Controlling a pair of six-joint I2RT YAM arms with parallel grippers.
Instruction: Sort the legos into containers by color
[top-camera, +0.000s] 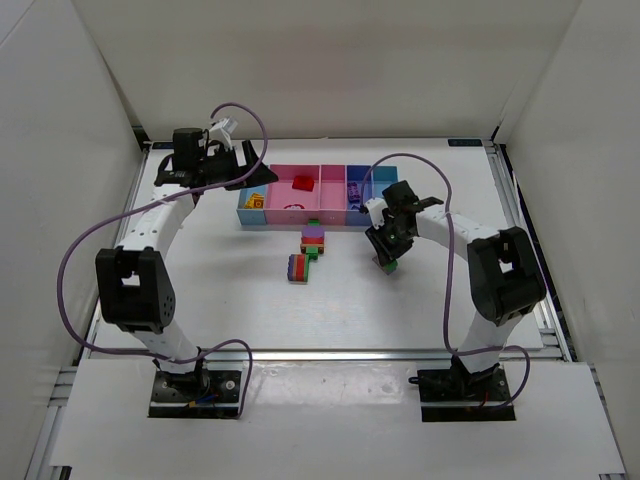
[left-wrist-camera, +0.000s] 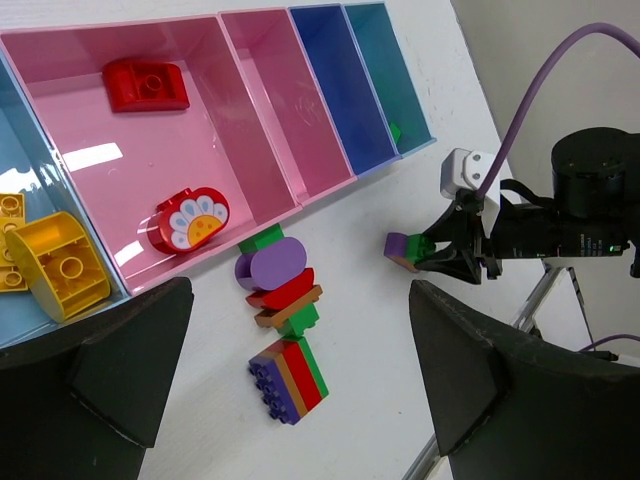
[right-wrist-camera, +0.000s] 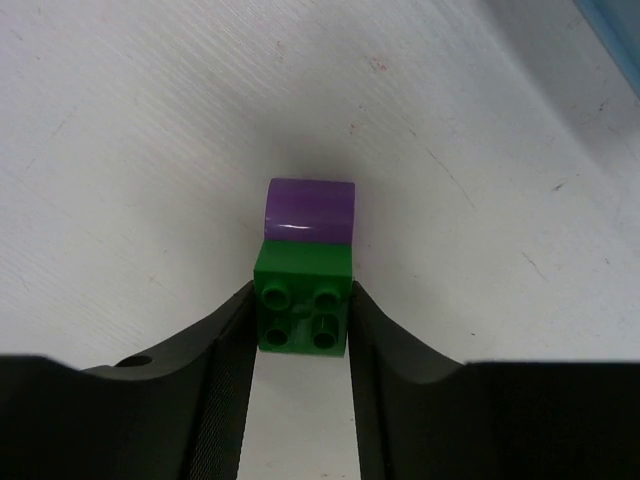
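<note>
My right gripper (top-camera: 387, 263) is shut on a green brick (right-wrist-camera: 303, 305) with a purple piece (right-wrist-camera: 311, 212) joined to its far end, held just over the white table, right of the loose legos. It also shows in the left wrist view (left-wrist-camera: 418, 250). A joined cluster of purple, red, orange and green bricks (top-camera: 313, 238) (left-wrist-camera: 278, 283) lies in front of the tray (top-camera: 290, 222), with a striped block (top-camera: 299, 267) (left-wrist-camera: 288, 378) beside it. My left gripper (top-camera: 248, 167) is open and empty above the tray's left end; its fingers (left-wrist-camera: 100, 370) frame the view.
Yellow bricks (left-wrist-camera: 58, 265) lie in the left light blue compartment. Two red bricks (left-wrist-camera: 146, 85) (left-wrist-camera: 190, 220) lie in the first pink one. A purple piece (top-camera: 355, 190) sits in the darker blue one and a bit of green (left-wrist-camera: 395, 132) in the far light blue one. White walls enclose the table.
</note>
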